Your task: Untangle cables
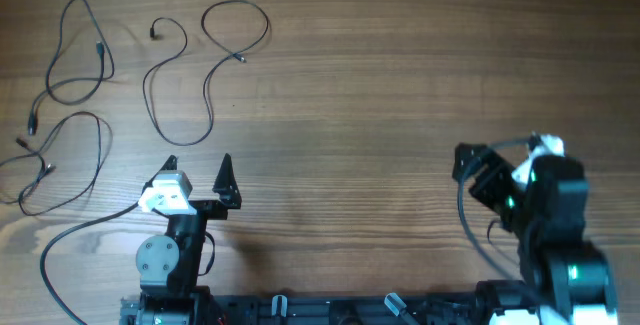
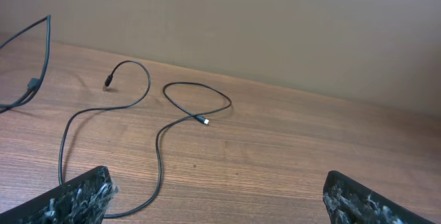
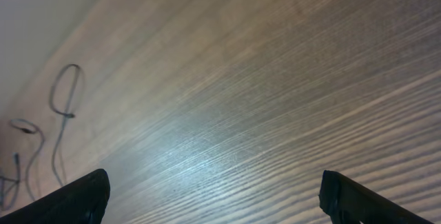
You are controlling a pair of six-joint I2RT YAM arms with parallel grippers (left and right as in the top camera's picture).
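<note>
Three thin black cables lie as separate strands at the table's left. One cable (image 1: 210,70) winds in an S with a loop at the top; it also shows in the left wrist view (image 2: 160,134). A second cable (image 1: 78,60) forms a tall loop at the far left. A third cable (image 1: 62,160) loops below it. My left gripper (image 1: 198,170) is open and empty, just below the S cable; its fingertips (image 2: 217,196) frame bare wood. My right gripper (image 1: 478,170) is open and empty at the right, far from the cables (image 3: 62,114).
A thicker black arm cable (image 1: 75,240) curves from the left arm's wrist to the front edge. The arm bases (image 1: 170,265) stand at the front edge. The wooden table top (image 1: 380,95) stretches between the arms.
</note>
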